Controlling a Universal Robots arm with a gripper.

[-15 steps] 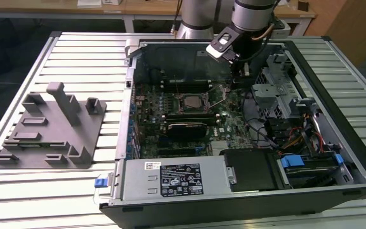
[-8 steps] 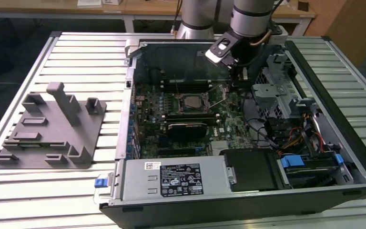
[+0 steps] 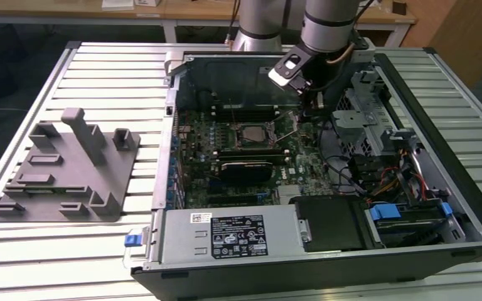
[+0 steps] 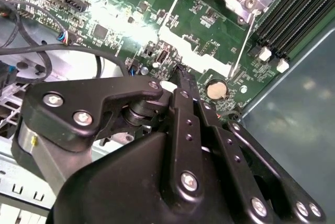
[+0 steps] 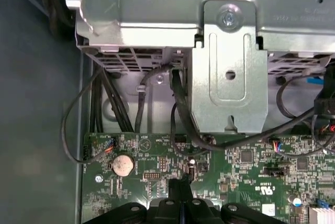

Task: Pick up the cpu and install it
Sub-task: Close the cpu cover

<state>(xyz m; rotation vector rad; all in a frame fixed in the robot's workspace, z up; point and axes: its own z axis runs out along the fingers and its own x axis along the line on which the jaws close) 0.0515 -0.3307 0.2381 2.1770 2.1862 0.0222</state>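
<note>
Poised over the motherboard [image 3: 305, 164] at two o'clock of the cpu [image 3: 248, 133] in the exterior view — gripper [image 3: 310, 114] clenched, grasping nothing.

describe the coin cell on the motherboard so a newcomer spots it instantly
Look inside the open computer case on the slatted table, at its green motherboard. Near the board's edge beside the grey case wall, close to the tip of the gripper, sits the coin cell: the one flat, shiny round disc among dark square chips and connectors.
</note>
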